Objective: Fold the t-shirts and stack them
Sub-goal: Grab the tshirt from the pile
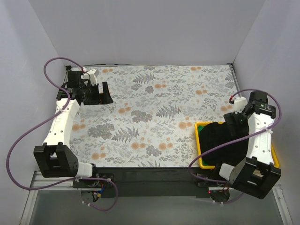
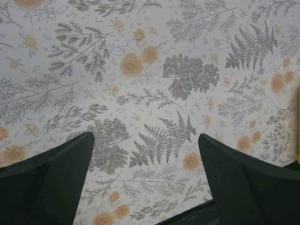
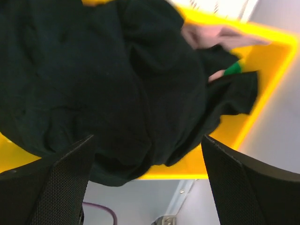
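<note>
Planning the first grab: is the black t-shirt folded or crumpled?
Crumpled: the black t-shirt lies bunched in loose wrinkles inside the yellow bin.

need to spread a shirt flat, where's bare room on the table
The tablecloth is bare from the left end effector across to the yellow bin, front to back. Crowded front right: black t-shirt fills the bin.

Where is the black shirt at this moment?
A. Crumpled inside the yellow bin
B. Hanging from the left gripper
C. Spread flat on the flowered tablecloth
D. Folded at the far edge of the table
A: the black shirt lies crumpled inside the yellow bin, and the right wrist view shows the same.
</note>
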